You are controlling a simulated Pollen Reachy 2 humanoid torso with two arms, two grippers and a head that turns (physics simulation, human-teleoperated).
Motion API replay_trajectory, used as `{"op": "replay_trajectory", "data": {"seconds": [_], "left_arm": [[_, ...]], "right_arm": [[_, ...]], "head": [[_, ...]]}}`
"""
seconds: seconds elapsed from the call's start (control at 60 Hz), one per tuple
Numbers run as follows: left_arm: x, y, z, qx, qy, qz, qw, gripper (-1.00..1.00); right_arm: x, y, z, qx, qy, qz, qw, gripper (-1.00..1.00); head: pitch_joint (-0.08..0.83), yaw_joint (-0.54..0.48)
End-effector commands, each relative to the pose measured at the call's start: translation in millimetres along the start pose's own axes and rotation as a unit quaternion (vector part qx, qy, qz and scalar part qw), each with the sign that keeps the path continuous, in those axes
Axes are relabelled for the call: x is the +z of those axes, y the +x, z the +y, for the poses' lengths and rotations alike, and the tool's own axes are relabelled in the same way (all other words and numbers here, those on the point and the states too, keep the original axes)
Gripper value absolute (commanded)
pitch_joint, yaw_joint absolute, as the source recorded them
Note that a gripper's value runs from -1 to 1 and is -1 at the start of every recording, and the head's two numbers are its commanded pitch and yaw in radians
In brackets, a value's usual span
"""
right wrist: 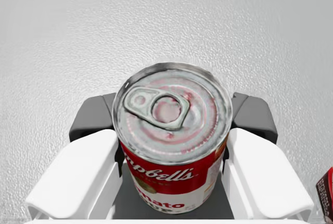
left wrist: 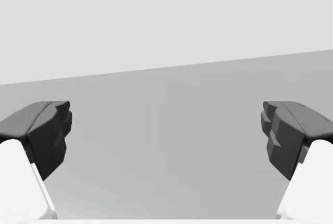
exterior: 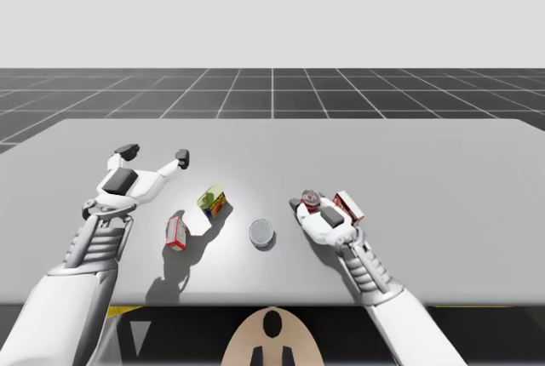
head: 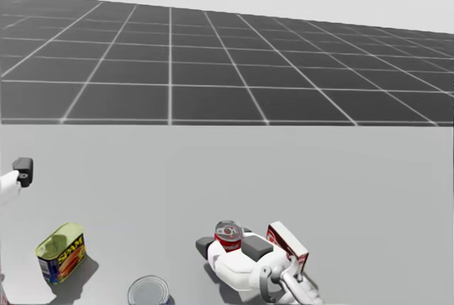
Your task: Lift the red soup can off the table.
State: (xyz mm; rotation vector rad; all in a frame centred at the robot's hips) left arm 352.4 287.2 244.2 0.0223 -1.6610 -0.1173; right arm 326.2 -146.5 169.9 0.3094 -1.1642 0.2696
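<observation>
1. The table is a plain pale grey slab. Behind it a dark floor with a light grid runs back to a blank pale backdrop.
2. One red soup can stands upright with its ring-pull lid up, on the table's right half. I cannot tell whether its base is clear of the surface.
3. My right gripper clasps the soup can, one dark finger pressed against each side of it.
4. There are two red boxes. One red box stands just beside the soup can on my right. A smaller red box stands well to the can's left and nearer me.
5. One green and yellow rectangular tin sits to the soup can's left, tilted.
6. One silver round can sits left of the soup can and nearer me, between it and the smaller red box.
7. My left gripper is far to the soup can's left with its fingers spread wide around bare table.
</observation>
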Motion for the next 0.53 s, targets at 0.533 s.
{"op": "replay_trajectory", "data": {"seconds": [0.533], "left_arm": [[0, 2, 2.9, 0.002, 0.007, -0.004, 1.0, -1.0]], "right_arm": [[111, 170, 41.6, 0.036, 0.036, -0.249, 0.9672, 1.0]], "head": [[0.294, -0.18]]}}
